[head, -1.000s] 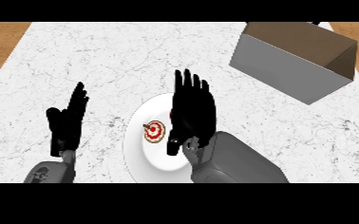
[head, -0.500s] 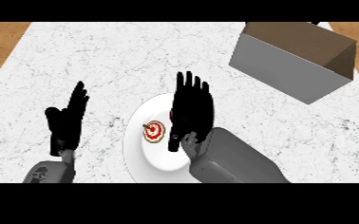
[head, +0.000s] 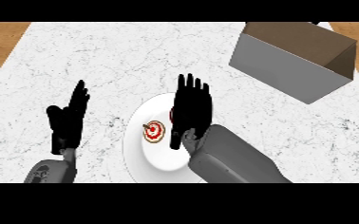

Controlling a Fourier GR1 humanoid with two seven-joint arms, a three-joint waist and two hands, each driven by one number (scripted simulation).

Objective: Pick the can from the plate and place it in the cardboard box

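A small can (head: 154,131) with a red and white top stands on a white plate (head: 151,157) near the counter's front. My right hand (head: 191,110) hovers over the plate's right half with its fingers straight, just to the right of the can, its thumb close beside it. The cardboard box (head: 294,59) sits open at the far right, well away from the plate. My left hand (head: 68,118) rests open at the left, fingers up, apart from the plate.
The white marble counter (head: 112,52) stretches behind the plate and to the left. A brown strip borders it at the far left and far right corners.
My right hand has slid slightly toward the can. The can, plate, box and left hand have stayed put.
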